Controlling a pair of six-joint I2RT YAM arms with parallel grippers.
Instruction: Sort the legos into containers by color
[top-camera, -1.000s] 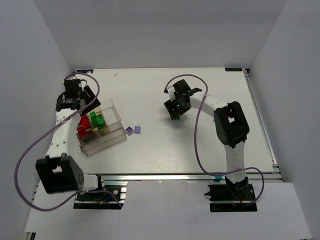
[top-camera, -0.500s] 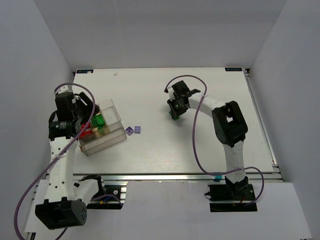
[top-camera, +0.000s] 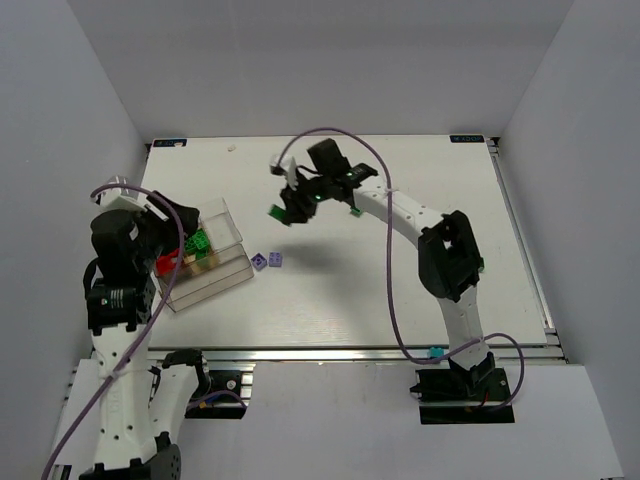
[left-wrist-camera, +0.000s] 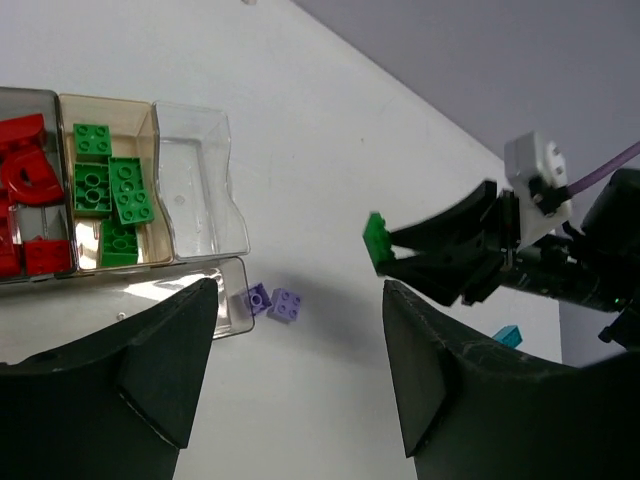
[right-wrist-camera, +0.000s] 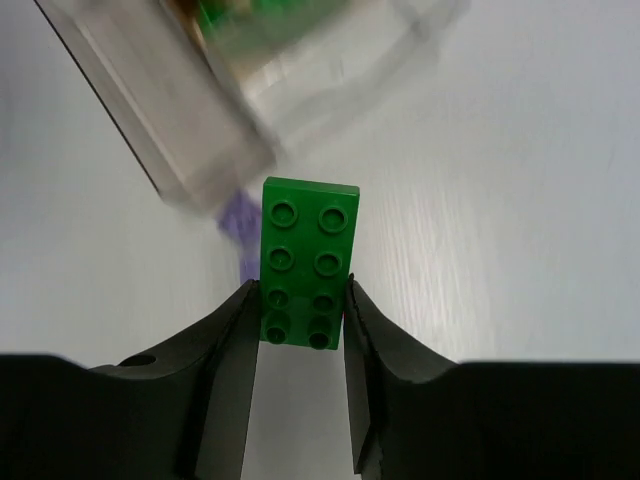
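1. Top external view: the right arm reaches far out to the left across the middle of the table. Its right gripper (top-camera: 284, 210) carries a green brick (top-camera: 277, 212) above the surface, probably bound for the container (top-camera: 232, 268) near the left edge. The left arm stands folded by the near-left corner, with the left gripper (top-camera: 172, 212) raised over the container's left end, seemingly to keep the approach free. 2 purple bricks (top-camera: 267, 261) lie just beside the container.
2. Left wrist view: the left gripper (left-wrist-camera: 300, 380) has its jaws spread wide with nothing between them. Below it, red bricks (left-wrist-camera: 25, 190) fill 1 compartment and green bricks (left-wrist-camera: 110, 190) fill the next. A third compartment (left-wrist-camera: 195, 180) is bare. A teal brick (left-wrist-camera: 508, 337) lies apart, beyond the right arm.
3. Right wrist view: the right gripper (right-wrist-camera: 298, 300) has its jaws closed on the long sides of the green brick (right-wrist-camera: 308, 250). The studs face the camera and the far half juts out, which should let it drop cleanly. The container (right-wrist-camera: 200, 100) is blurred ahead.
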